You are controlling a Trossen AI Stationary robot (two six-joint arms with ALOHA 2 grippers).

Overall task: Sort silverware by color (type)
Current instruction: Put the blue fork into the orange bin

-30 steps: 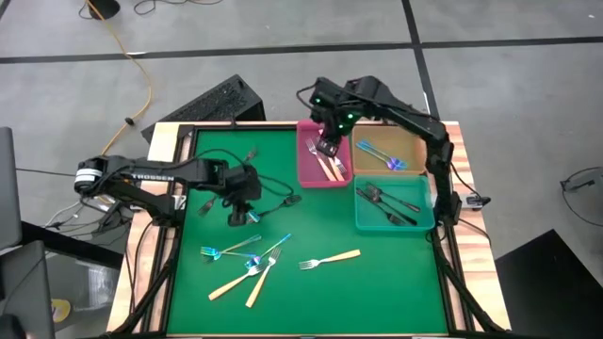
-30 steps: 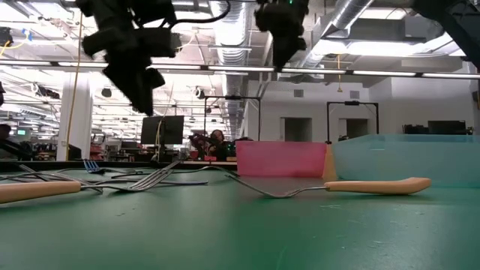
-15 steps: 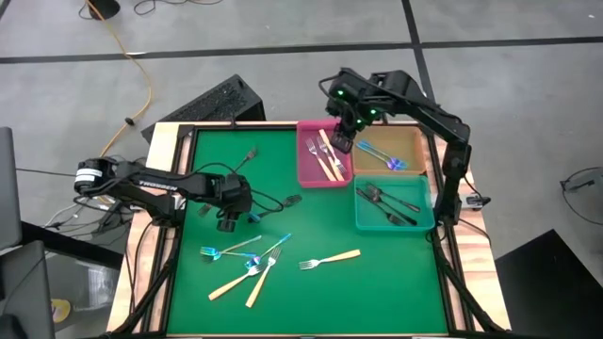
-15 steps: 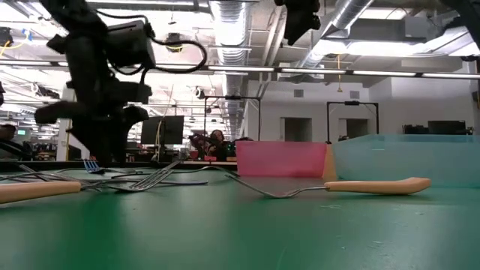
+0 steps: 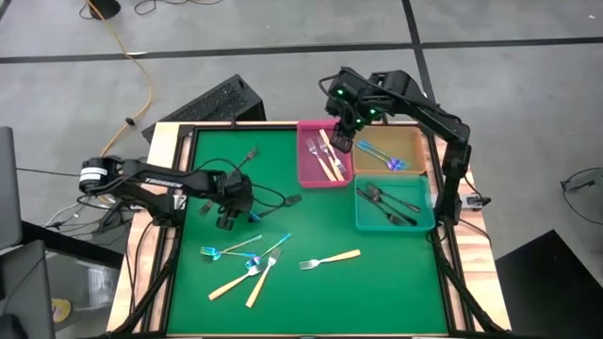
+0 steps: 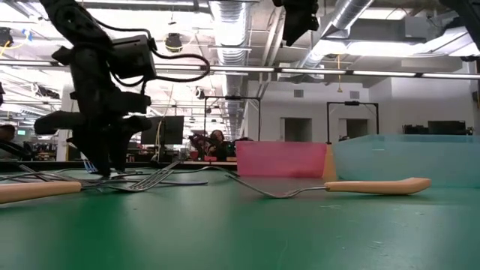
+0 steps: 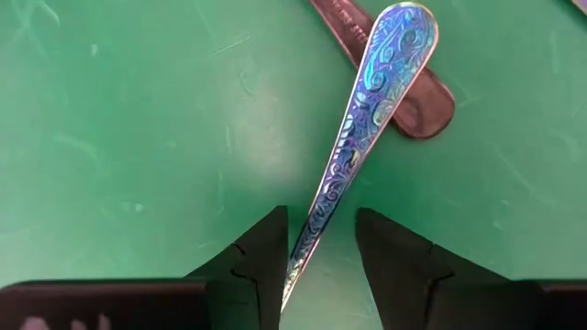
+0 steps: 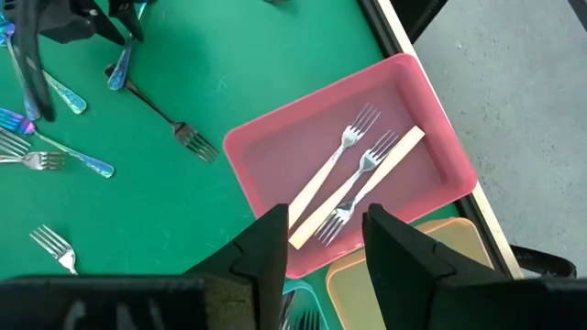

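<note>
Two dark arms work over the green table (image 5: 377,292), which fills the middle of the high view. Three trays sit at its upper right: a pink tray (image 5: 308,169) holding three tan-handled forks (image 5: 329,160), a tan tray (image 5: 411,143) beside it holding two blue forks (image 5: 381,155), and below that a teal tray (image 5: 426,222) holding black forks (image 5: 388,206).

Left of centre, the left arm reaches in from the frame's left edge, and the left gripper (image 5: 229,217) points down at the mat, low over it. In the left wrist view its fingers (image 7: 266,266) stand narrowly apart on either side of the end of an iridescent blue fork handle (image 7: 367,128), not pressed against it. That handle lies across a dark handle (image 7: 404,87) on the mat.

At upper centre, the right gripper (image 5: 343,141) hangs high over the pink tray's right edge, its fingers (image 8: 266,247) parted and holding nothing.

Loose silverware lies at lower centre: blue forks (image 5: 229,249), tan-handled forks (image 5: 332,258) and, nearer the top of the mat, a black fork (image 5: 247,154)
</note>
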